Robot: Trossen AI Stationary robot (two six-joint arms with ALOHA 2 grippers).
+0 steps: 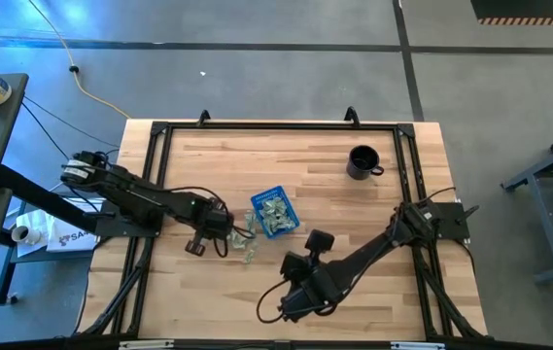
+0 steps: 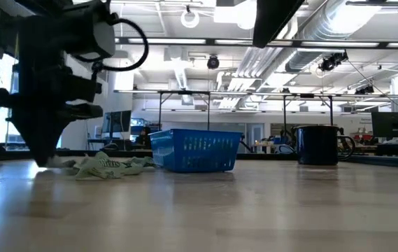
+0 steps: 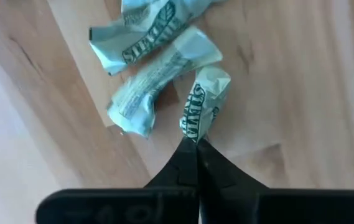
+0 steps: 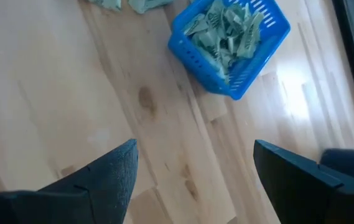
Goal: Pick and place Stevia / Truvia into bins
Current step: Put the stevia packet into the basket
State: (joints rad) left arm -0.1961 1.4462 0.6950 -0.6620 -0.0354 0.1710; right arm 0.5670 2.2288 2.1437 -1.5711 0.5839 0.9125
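The left gripper was down at the wooden table, its two dark fingers pressed together at the tips and pinching the near end of one crumpled green-and-white Stevia packet. That packet stretched straight ahead of the closed tips, lying on the wood. Just beyond it and to one side lay two more loose packets, crumpled and touching each other, also on the bare table. In the high view the same gripper sat just beside the blue tray, with the loose packets between it and the tray's near corner. The tray was already heaped with packets, which filled most of its floor inside the slotted walls. From table height the left gripper showed as a dark wedge touching the surface, the loose packets beside it and the blue tray a little farther along. The right gripper hung above bare wood with its fingers spread wide and nothing between them; the tray lay ahead of it, well apart. A black mug stood farther off, far beyond both grippers.
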